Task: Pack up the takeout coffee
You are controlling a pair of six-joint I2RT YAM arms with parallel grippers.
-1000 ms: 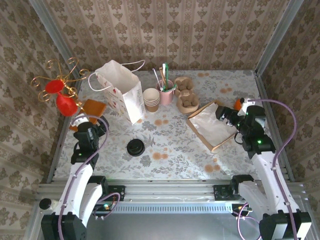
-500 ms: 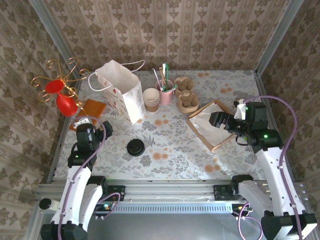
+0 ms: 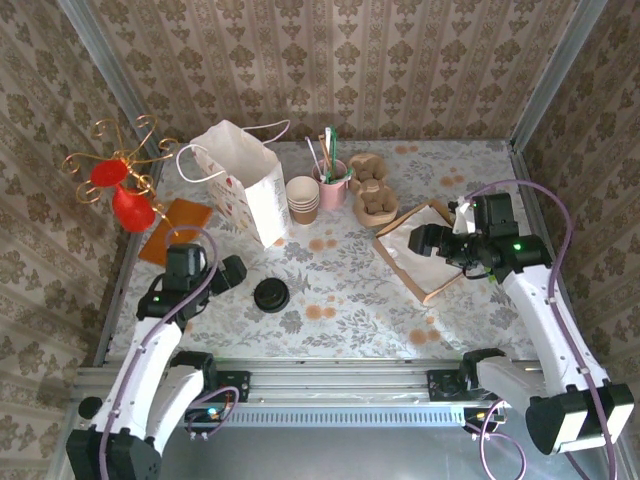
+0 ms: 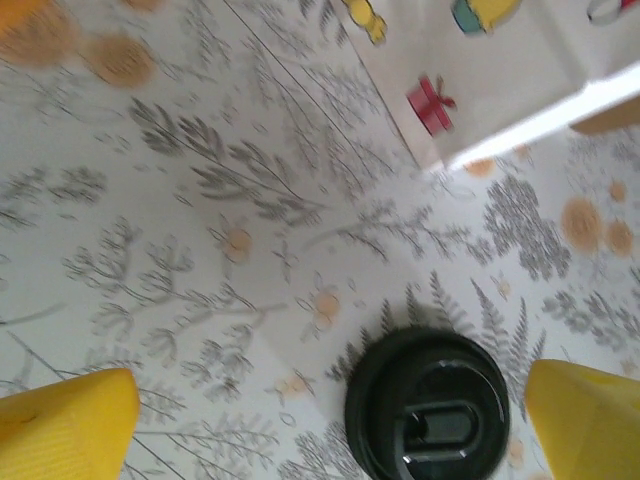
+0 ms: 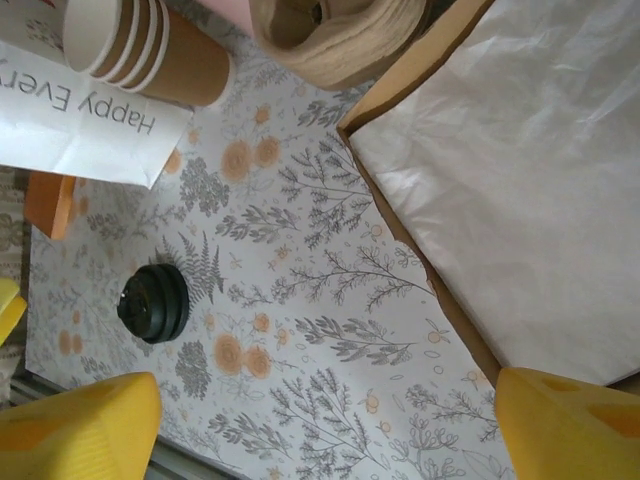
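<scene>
The takeout coffee is out of view. A black lid [image 3: 271, 295] lies flat on the flowered table, in front of the white paper bag [image 3: 245, 185]. My left gripper [image 3: 231, 272] hovers just left of the lid, open; in the left wrist view its yellow fingertips [image 4: 65, 425] stand far apart with the black lid [image 4: 428, 405] between them, nearer the right one. My right gripper [image 3: 421, 240] hangs open over the left edge of a flat brown-and-white bag [image 3: 428, 252]. From the right wrist the black lid [image 5: 153, 302] looks like a short ribbed stack.
Stacked lidless beige cups [image 3: 302, 198] stand beside the white bag, with a pink cup of utensils [image 3: 332, 180] and cardboard carriers [image 3: 375, 195] behind. An orange pad [image 3: 172, 215] and a red vase with gold wire [image 3: 125, 195] sit at the left wall.
My left gripper has swung right toward the black lid. My right gripper has moved left over the flat bag, and its jaws have narrowed slightly.
</scene>
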